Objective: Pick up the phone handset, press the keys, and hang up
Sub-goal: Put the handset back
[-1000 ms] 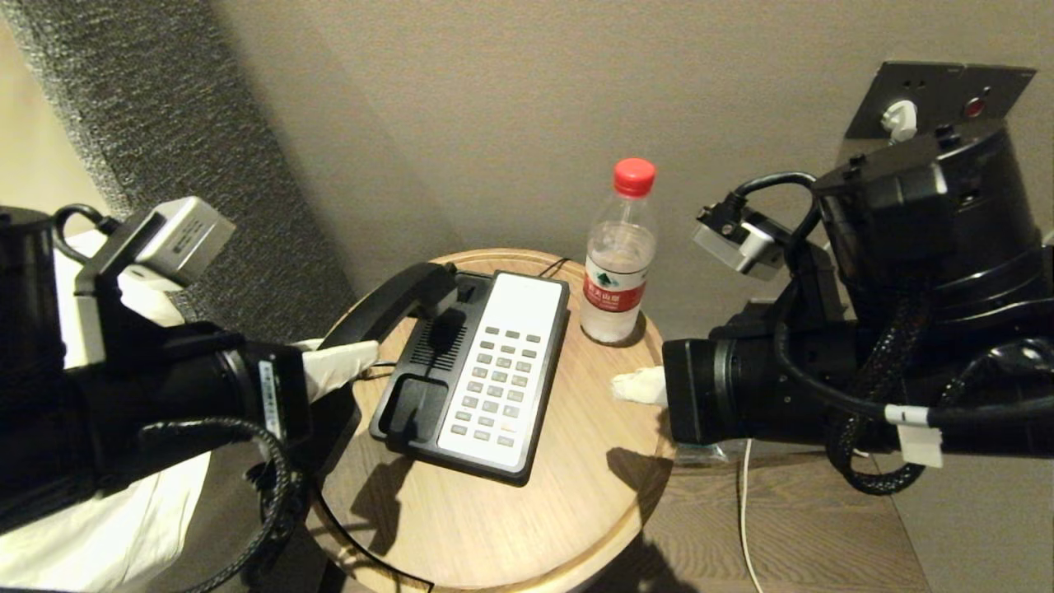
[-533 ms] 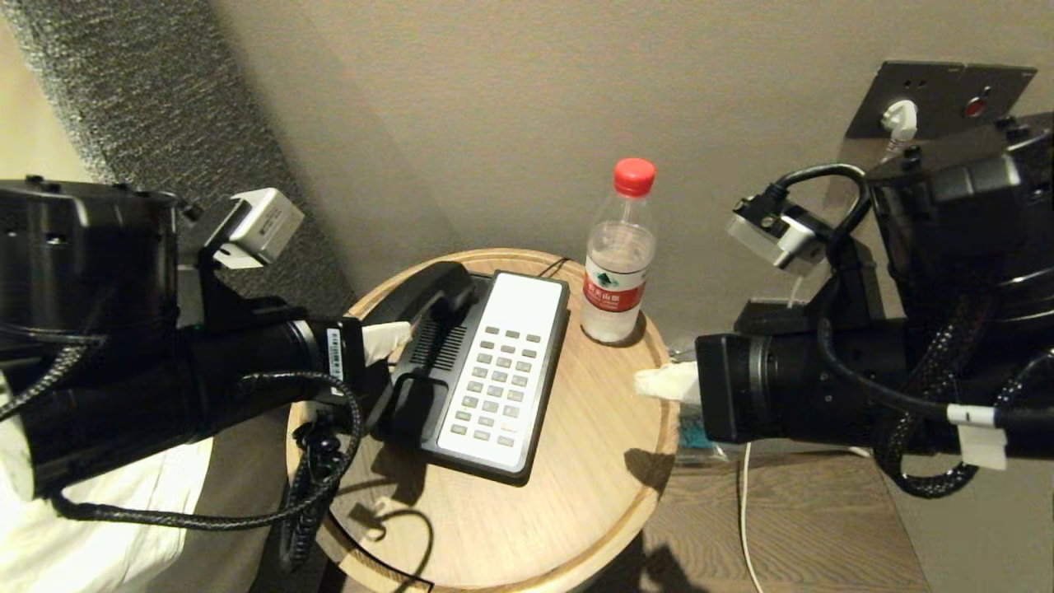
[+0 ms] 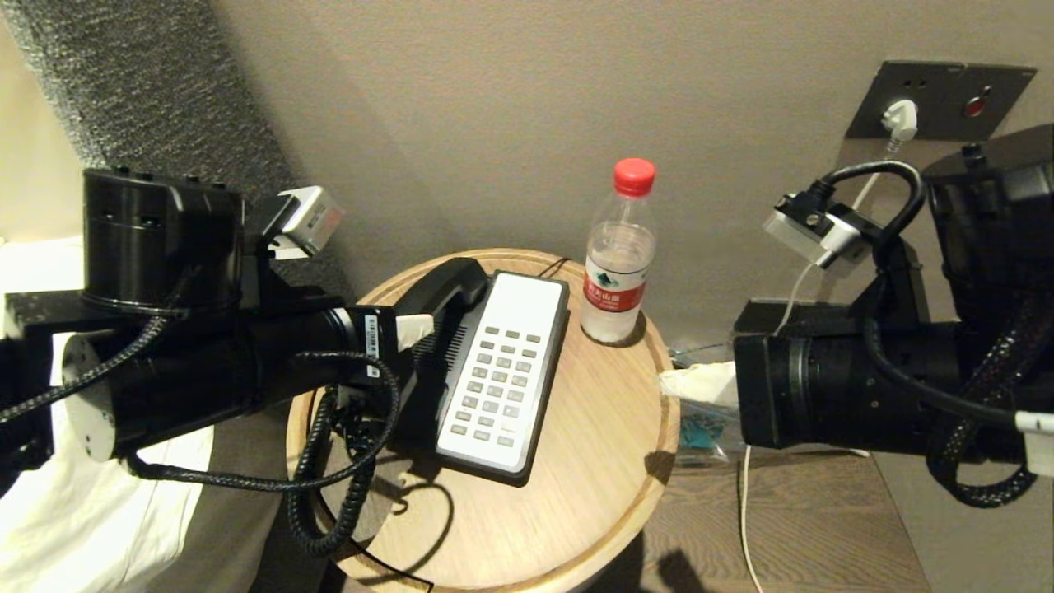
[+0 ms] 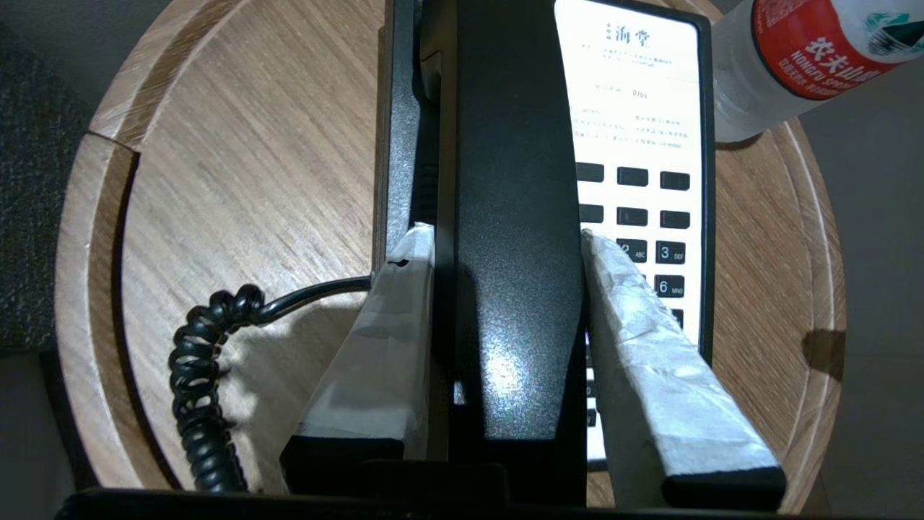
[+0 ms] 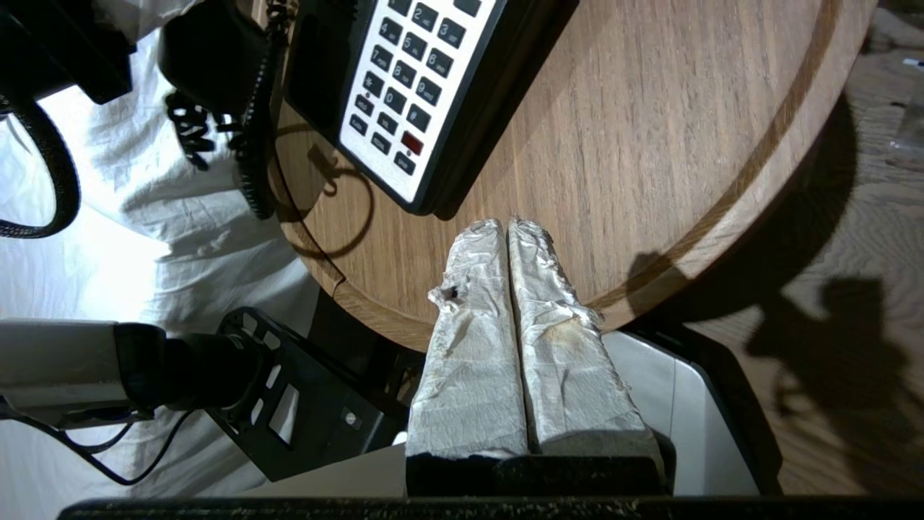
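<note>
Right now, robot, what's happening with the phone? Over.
Left gripper clamped on phone handset, over its cradle. Right gripper shut, off the table's edge. Water bottle beside base, not blocking.

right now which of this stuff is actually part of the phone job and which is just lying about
Part of the job:
- phone handset, clamped in the left gripper
- phone base with its keys
- right gripper, shut, at the table edge

Lying about:
- water bottle
- wall socket
- round table
</note>
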`<state>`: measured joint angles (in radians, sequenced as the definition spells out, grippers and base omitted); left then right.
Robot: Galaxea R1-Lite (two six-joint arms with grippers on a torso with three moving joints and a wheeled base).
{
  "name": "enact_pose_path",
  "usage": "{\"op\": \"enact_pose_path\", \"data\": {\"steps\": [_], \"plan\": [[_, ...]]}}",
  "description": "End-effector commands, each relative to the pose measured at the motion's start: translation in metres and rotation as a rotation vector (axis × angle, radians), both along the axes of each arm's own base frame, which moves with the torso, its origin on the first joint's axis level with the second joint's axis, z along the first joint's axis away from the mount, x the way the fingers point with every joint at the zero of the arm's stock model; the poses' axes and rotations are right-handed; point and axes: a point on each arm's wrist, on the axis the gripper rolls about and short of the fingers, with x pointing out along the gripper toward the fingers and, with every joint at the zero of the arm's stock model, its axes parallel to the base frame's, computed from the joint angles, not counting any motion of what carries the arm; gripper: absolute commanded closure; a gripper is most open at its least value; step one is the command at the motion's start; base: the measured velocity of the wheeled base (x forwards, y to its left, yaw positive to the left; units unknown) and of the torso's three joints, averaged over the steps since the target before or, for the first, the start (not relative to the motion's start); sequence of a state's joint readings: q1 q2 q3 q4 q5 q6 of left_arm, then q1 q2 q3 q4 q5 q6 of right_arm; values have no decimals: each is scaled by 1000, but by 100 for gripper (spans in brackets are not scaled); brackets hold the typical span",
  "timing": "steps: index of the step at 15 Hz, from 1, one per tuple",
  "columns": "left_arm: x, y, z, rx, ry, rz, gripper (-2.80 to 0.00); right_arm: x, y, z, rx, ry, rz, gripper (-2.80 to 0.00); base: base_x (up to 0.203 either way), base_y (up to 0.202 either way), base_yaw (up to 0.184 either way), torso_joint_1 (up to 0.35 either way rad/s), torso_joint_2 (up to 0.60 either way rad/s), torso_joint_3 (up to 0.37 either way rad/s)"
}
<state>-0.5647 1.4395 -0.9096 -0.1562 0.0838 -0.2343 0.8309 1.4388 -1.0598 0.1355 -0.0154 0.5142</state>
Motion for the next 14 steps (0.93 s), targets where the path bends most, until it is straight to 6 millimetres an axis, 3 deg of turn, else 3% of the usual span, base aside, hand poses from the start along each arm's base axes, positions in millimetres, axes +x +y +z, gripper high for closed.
{"op": "enact_pose_path", "data": {"steps": [1,5,14], "plan": [[4,-3,-5,12,19,1,0,-1,-3,1,4,-1,-7,0,0,0,0,0,0,0],[5,-3,-20,37,64,2,0,-1,-4,1,7,-2,-7,0,0,0,0,0,0,0],[15,-10,-20,29,48,-3,0,-2,-7,-2,0,6,-14,0,0,0,0,0,0,0]]}}
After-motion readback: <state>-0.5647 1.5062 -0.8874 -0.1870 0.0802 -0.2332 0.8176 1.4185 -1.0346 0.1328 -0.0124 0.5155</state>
